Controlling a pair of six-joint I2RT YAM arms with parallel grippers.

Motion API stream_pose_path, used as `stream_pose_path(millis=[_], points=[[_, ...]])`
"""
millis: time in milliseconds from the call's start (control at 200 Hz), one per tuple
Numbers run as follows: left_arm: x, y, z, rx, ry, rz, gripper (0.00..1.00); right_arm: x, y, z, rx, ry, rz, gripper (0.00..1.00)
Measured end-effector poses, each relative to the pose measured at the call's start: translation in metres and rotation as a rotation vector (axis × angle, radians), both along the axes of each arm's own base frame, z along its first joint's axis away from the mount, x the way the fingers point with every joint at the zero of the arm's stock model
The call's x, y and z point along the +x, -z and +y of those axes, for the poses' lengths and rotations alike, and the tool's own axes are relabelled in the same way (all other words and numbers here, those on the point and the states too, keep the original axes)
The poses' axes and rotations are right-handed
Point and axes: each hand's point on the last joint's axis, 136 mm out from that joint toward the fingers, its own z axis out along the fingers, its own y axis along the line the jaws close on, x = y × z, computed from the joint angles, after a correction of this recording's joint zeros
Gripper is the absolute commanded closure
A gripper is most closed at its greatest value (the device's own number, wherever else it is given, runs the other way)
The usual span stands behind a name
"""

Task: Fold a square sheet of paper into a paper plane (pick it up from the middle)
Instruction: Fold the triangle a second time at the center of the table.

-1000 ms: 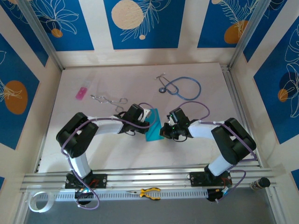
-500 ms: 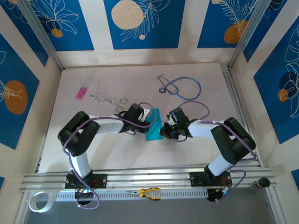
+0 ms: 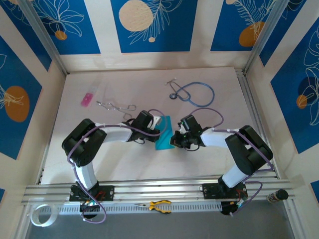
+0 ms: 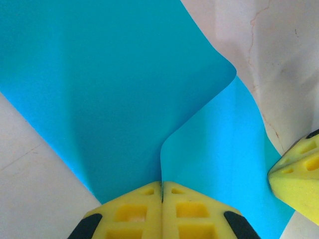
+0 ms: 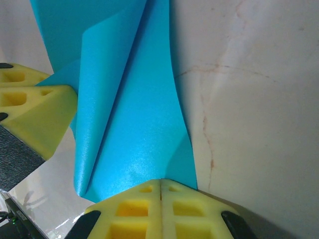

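Here's the tally: one square sheet of paper (image 3: 163, 137), cyan-blue. One blue-tubed stethoscope (image 3: 198, 93). One small pink rectangle (image 3: 86, 99). One wire metal tool (image 3: 117, 105). One pair of yellow-handled pliers (image 3: 159, 205). And two grippers: the left gripper (image 4: 162, 185) and the right gripper (image 5: 160, 183).

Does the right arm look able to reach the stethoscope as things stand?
Probably yes: nothing stands between the right gripper and the stethoscope. But it is shut on the square sheet of paper, so it would have to let go first.
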Motion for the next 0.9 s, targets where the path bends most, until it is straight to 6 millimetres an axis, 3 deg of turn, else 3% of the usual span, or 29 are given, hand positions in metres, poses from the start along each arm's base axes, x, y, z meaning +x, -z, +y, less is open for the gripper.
stream_pose_path(millis=[225,430,635,900], points=[[0.0,0.001,0.0,-0.014,-0.005,0.001,1.0,0.001,-0.016,-0.006,0.022,0.023,-0.028,0.99],[0.0,0.001,0.0,-0.02,-0.014,0.004,1.0,0.011,-0.032,0.002,0.071,0.039,-0.089,1.0],[0.0,0.001,0.0,-0.023,-0.016,0.008,1.0,0.01,-0.023,0.021,0.031,0.033,-0.13,1.0],[0.0,0.001,0.0,-0.023,-0.016,0.008,1.0,0.026,-0.011,0.035,0.079,0.08,-0.113,1.0]])
